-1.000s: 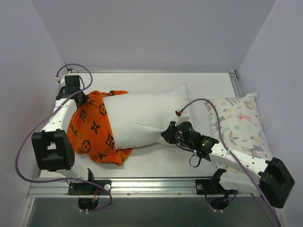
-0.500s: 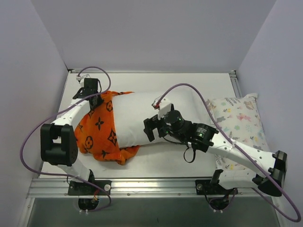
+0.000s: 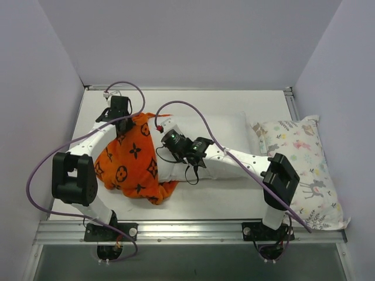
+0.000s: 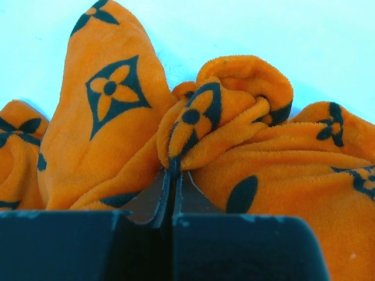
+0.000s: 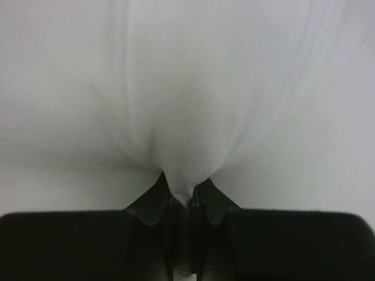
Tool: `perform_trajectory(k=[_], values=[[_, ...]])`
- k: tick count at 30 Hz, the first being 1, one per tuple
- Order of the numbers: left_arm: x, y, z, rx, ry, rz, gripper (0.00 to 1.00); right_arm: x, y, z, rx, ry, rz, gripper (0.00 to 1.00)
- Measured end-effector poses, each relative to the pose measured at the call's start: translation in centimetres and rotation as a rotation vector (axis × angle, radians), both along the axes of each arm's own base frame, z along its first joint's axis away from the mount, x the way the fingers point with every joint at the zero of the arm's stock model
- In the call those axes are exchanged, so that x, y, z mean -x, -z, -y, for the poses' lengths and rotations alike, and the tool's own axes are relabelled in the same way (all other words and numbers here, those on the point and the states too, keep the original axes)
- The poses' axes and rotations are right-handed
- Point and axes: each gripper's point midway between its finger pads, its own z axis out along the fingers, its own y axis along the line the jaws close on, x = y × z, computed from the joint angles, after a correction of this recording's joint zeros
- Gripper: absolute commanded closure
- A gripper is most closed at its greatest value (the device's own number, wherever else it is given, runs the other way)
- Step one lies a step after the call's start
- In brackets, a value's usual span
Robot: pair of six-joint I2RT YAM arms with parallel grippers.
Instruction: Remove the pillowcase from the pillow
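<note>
The orange pillowcase [image 3: 132, 161] with black motifs covers the left end of the white pillow [image 3: 225, 132], which lies across the middle of the table. My left gripper [image 3: 120, 120] is shut on a bunched fold of the pillowcase [image 4: 193, 117] at the pillowcase's far edge. My right gripper [image 3: 166, 146] reaches left over the pillow and is shut on a pinch of the pillow's white fabric [image 5: 184, 117] next to the pillowcase's opening.
A smaller pastel animal-print pillow [image 3: 299, 170] lies at the right side of the table. Purple cables [image 3: 193, 114] loop over both arms. Walls close in the table on the left, back and right.
My right gripper has moved left along the pillow to the pillowcase's edge. My left gripper has shifted right with the fabric. The pillowcase has spread further over the pillow.
</note>
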Motion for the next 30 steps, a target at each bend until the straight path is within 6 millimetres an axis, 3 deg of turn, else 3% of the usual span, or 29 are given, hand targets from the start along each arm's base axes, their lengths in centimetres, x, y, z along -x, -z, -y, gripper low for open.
perform_trajectory(k=[3, 6, 11, 14, 16, 19, 20, 22, 23, 26, 30], values=[[-0.3, -0.3, -1.0, 0.018, -0.016, 0.005, 1.00, -0.5, -1.1, 1.1, -0.046, 0.065, -0.009, 1.00], [-0.6, -0.6, -3.1, 0.064, -0.058, 0.007, 1.00, -1.3, -2.9, 3.4, -0.159, 0.145, -0.038, 1.00], [0.3, -0.4, -6.4, 0.115, -0.147, -0.026, 1.00, -4.7, -6.8, 10.5, -0.352, 0.340, -0.045, 1.00], [1.0, -0.2, -9.0, 0.110, -0.217, -0.043, 1.00, -5.7, -7.6, 14.6, -0.376, 0.445, -0.052, 1.00], [1.3, -0.2, -10.3, 0.099, -0.254, -0.046, 1.00, -5.9, -7.5, 15.5, -0.389, 0.470, -0.069, 1.00], [1.3, -0.9, -11.2, 0.094, -0.265, -0.044, 1.00, -5.5, -7.0, 15.0, -0.404, 0.457, -0.114, 1.00], [1.0, -1.3, -11.0, 0.101, -0.250, -0.036, 0.80, -5.3, -7.0, 14.7, -0.408, 0.450, -0.127, 1.00], [0.2, -2.7, -9.9, 0.126, -0.181, -0.010, 0.61, -5.2, -7.3, 14.1, -0.407, 0.436, -0.144, 1.00], [-0.1, -3.4, -9.2, 0.121, -0.146, 0.001, 0.35, -5.2, -7.5, 13.7, -0.406, 0.426, -0.146, 1.00], [-0.2, -6.3, -5.9, 0.098, -0.032, 0.056, 0.21, -5.4, -8.0, 12.5, -0.400, 0.407, -0.160, 1.00], [2.1, -12.0, 0.6, 0.083, 0.157, 0.175, 0.14, -6.0, -8.2, 11.0, -0.392, 0.386, -0.174, 1.00]])
